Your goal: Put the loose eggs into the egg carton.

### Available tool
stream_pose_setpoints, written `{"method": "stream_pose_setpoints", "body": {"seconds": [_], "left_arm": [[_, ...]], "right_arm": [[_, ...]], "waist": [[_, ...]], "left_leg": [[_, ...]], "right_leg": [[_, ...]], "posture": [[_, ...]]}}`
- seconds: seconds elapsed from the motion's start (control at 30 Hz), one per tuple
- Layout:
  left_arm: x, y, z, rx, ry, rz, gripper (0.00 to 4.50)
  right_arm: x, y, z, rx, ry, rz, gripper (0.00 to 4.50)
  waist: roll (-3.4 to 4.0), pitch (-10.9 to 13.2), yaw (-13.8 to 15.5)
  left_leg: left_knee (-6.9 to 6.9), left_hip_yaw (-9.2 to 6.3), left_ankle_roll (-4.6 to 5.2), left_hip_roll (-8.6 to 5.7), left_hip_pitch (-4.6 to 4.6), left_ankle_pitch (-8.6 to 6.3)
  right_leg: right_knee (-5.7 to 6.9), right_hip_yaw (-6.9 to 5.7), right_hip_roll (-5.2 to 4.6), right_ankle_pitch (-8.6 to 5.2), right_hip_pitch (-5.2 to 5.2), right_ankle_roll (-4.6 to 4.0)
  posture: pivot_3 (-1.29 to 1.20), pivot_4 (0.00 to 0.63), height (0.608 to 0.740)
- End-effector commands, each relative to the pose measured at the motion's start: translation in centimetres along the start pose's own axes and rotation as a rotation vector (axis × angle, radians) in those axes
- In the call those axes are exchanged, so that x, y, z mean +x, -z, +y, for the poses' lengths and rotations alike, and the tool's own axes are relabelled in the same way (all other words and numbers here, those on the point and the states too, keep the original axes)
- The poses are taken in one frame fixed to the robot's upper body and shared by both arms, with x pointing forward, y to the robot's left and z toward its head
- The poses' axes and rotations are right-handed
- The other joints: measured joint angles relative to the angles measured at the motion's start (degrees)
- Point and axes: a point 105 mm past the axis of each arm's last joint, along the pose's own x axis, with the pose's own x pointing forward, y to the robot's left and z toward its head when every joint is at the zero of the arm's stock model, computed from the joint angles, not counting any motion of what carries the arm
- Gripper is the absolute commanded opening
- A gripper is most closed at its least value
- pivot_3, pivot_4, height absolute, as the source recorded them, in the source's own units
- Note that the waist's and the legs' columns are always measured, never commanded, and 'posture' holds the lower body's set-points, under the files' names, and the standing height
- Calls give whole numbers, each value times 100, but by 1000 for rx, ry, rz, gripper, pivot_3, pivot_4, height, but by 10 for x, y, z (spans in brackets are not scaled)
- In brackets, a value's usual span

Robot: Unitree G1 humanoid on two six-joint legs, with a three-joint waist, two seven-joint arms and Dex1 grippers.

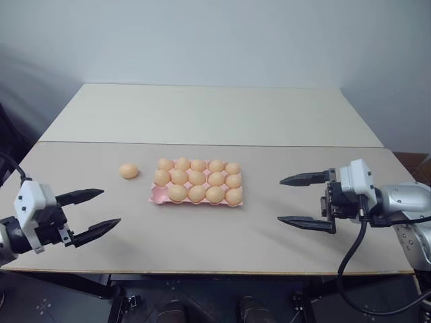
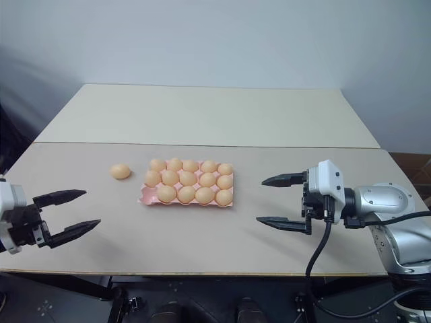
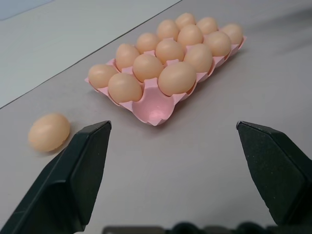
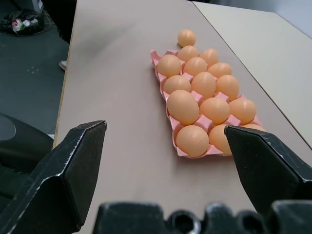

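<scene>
one smooth tan-orange loose egg (image 1: 128, 171) lies on the table just left of my flat pale pink moulded egg carton (image 1: 159, 196), whose near-left corner cup is empty. both my left gripper (image 1: 94, 210) and right gripper (image 1: 301, 200) hang wide open and empty. next, i reach left for that egg.

text: none legible | labels: none | brands: none | numbers: 0 readable | signs: none

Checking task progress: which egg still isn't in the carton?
The lone egg lying on the table, apart from the pink egg carton on the left tool's side. All the other eggs sit in cups; one corner cup is empty.
</scene>
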Motion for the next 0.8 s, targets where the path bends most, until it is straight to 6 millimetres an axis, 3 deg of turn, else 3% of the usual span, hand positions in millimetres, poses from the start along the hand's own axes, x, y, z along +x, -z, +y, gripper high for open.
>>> {"method": "stream_pose_setpoints", "body": {"seconds": [0.03,0.23,0.47,0.8], "left_arm": [[11,-6,18,-15,-106,-35,4478],[46,5,67,-18,-349,-9,4478],[94,23,110,-158,-557,-26,4478],[128,68,110,-288,-529,93,4478]], "right_arm": [[-1,-11,-1,-56,7,-15,4500],[2,-13,-1,-65,11,-24,4500],[4,-17,-1,-82,13,-30,4500],[2,-21,4,-98,30,-33,4500]], "waist": [[0,0,11],[-1,-1,44],[-3,-1,41],[-3,-2,15]], "left_leg": [[0,0,0,0,1,0],[2,-3,0,-4,1,0],[5,-5,0,-6,-5,0],[10,-6,0,-7,-12,1]], "right_leg": [[1,0,0,0,1,0],[0,-1,0,1,6,0],[1,-1,0,2,2,0],[2,-1,0,2,-1,1]], "posture": [[0,150,740],[0,150,740],[0,150,740],[0,150,740]]}}
